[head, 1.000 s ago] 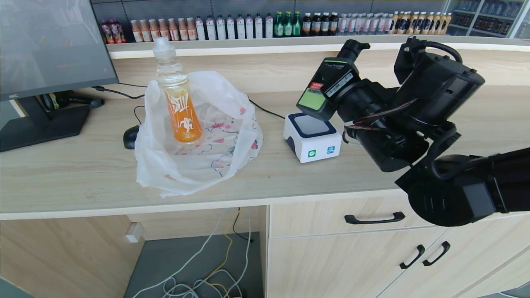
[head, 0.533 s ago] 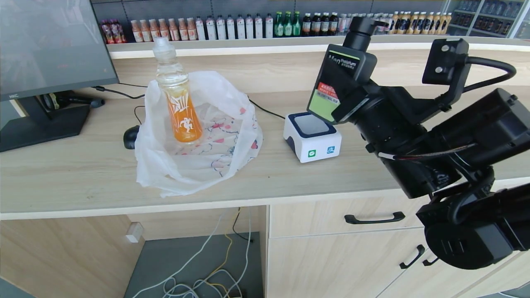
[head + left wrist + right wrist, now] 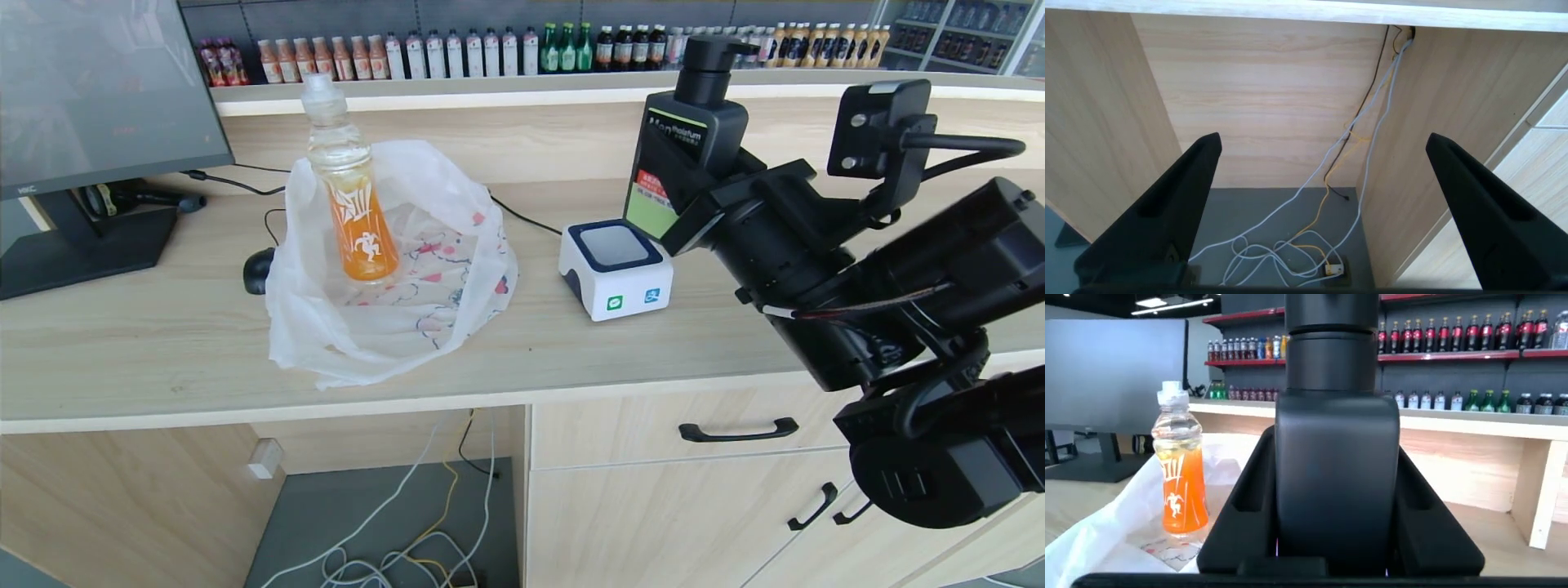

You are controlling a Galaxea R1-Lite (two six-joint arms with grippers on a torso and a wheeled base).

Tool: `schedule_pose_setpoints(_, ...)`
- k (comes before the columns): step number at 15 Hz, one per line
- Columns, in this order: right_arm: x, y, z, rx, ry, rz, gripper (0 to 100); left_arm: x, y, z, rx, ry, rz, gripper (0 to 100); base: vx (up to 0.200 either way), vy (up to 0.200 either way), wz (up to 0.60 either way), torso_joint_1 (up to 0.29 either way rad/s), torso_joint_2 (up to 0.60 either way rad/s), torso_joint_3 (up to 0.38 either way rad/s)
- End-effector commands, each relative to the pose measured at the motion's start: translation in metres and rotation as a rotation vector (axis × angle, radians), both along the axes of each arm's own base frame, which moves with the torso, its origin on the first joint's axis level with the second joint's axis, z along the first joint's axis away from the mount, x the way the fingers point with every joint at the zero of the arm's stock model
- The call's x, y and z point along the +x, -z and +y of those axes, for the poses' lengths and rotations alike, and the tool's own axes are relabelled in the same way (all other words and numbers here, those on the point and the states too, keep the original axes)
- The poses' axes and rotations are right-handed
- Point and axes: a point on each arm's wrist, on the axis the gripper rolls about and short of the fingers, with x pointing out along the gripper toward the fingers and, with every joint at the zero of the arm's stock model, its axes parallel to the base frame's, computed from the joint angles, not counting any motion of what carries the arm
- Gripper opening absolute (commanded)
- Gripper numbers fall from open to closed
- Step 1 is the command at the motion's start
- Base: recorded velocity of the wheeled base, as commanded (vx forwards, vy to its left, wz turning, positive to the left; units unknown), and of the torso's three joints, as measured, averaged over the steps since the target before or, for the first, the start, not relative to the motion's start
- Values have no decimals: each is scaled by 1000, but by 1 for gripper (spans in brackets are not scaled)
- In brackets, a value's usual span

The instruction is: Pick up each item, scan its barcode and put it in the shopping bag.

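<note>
R gripper (image 3: 709,208) is squeezed tight on the black pump bottle (image 3: 684,147), one finger each side, so it won't slip. The bottle is up in the air, standing straight w/ the pump on top. It is at abt 1 o'clock from the scanner (image 3: 616,269), near it but not touching. Its green label side looks toward the scanner's glass top, prob. so the reader can find the barcode; I can't see the barcode itself.

The scanner sits on the counter (image 3: 163,351) at 3 o'clock from the shopping bag (image 3: 384,335), close by, so the trip to the bag is short. The bag lies spread wide open so things go in easy. The orange drink bottle (image 3: 353,204) stands straight inside it, so that one looks done.

Next, I think: the black bottle goes toward 9 o'clock & down into the bag, w/o bumping the orange one.

L gripper (image 3: 1323,208) hangs low under the counter, fingers wide apart, nothing in them, out of the way, above the cables (image 3: 1315,245).
</note>
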Motion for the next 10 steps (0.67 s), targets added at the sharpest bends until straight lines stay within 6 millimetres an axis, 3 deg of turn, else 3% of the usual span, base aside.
schedule_pose_setpoints(1,-1,0,0,-6,-1,-6,0,0,0,0,1,-1,-1,100,0,0,0,0,0,0)
schedule_pose_setpoints(4,1,0,1,-6,-3,-5,0,0,0,0,-1,-1,-1,100,0,0,0,0,0,0)
schedule_pose_setpoints(10,3,0,3,3,-6,-1,0,0,0,0,-2,-1,-1,100,0,200,0,4,2,-2)
